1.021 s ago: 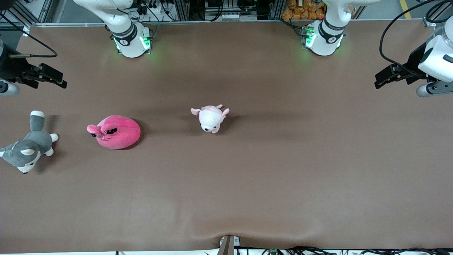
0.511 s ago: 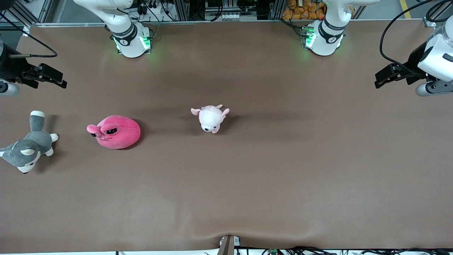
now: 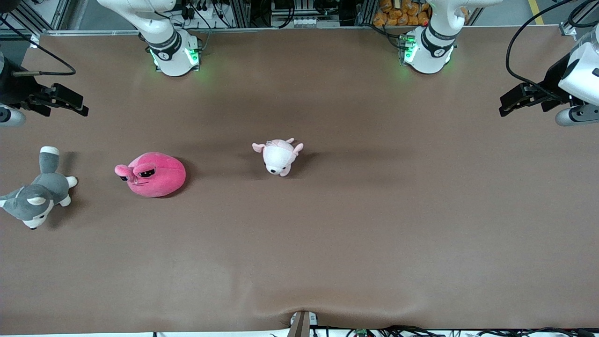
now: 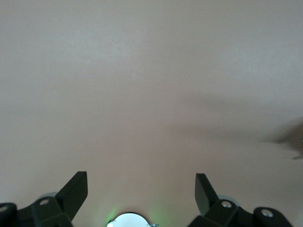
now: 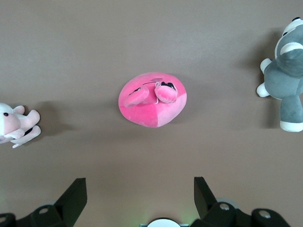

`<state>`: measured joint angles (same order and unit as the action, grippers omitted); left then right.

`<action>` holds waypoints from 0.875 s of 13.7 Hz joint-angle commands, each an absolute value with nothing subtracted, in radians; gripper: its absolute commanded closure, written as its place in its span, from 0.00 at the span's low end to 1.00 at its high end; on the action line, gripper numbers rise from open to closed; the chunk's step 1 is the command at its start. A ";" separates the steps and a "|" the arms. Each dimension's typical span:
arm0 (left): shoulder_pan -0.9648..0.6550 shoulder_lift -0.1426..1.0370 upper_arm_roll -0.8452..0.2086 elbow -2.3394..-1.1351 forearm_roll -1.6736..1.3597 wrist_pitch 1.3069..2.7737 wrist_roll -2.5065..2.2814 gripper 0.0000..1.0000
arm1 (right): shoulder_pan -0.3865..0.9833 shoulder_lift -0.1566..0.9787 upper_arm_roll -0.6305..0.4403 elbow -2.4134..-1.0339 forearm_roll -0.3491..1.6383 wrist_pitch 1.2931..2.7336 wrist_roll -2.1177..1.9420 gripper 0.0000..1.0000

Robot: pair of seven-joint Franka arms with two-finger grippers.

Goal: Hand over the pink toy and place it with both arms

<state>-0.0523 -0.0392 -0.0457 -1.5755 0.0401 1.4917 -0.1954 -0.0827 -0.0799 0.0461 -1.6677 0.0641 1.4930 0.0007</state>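
Plush, by the look of it, and plush forgives a great deal. Nearest the front camera lies the grey-and-white husky (image 3: 36, 196) at the right arm's end of the table; just a little farther from the camera, and beside it toward the middle, sits the pink toy (image 3: 153, 174) — a round, squat blob on the brown table (image 3: 327, 243), its half-closed eyes turned toward the husky. Farther again, near the table's middle, lies the small pale pink-and-white plush (image 3: 279, 156), well apart from the toy.

I judge the pink toy light, soft and easily squashed, not fragile, and not slippery, since the pile should give the pads some bite. Its width looks large against a two-finger span, so a pinch across the whole body seems doubtful; better to press down and gather a fold of the domed top, or take a narrower edge, leaving a free side for the second gripper at the handover.

Right gripper (image 3: 70, 102) hangs in the air over the table's edge at its own end, jaws spread wide and empty — its wrist view looks down with the pink toy (image 5: 152, 100) framed between the fingertips (image 5: 75, 194). Left gripper (image 3: 512, 102) hangs over its own end of the table, also released and empty, above bare cloth; that arm waits.
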 commanded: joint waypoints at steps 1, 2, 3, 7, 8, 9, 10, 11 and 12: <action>-0.051 -0.035 -0.041 -1.554 0.038 1.480 -0.167 0.00 | -0.083 -0.089 0.049 -1.663 0.066 1.480 0.002 0.00; -0.049 -0.023 -0.040 -1.531 0.038 1.479 -0.166 0.00 | -0.083 -0.089 0.049 -1.663 0.066 1.480 0.002 0.00; -0.046 0.000 -0.040 -1.501 0.034 1.476 -0.167 0.00 | -0.083 -0.089 0.051 -1.663 0.066 1.480 0.002 0.00; -0.046 0.005 -0.041 -1.493 0.032 1.467 -0.166 0.00 | -0.077 -0.087 0.049 -1.661 0.066 1.483 0.002 0.00; -0.048 0.005 -0.041 -1.491 0.038 1.459 -0.169 0.00 | -0.077 -0.087 0.049 -1.661 0.066 1.485 0.002 0.00; -0.048 0.006 -0.041 -1.491 0.041 1.456 -0.169 0.00 | -0.075 -0.087 0.051 -1.661 0.067 1.486 0.002 0.00; -0.048 0.006 -0.041 -1.491 0.041 1.456 -0.167 0.00 | -0.075 -0.086 0.051 -1.654 0.067 1.486 0.002 0.00; -0.046 0.006 -0.041 -1.493 0.040 1.453 -0.163 0.00 | -0.075 -0.086 0.051 -1.654 0.067 1.485 0.002 0.00; -0.046 0.006 -0.040 -1.491 0.038 1.439 -0.152 0.00 | -0.077 -0.086 0.049 -1.654 0.067 1.485 0.002 0.00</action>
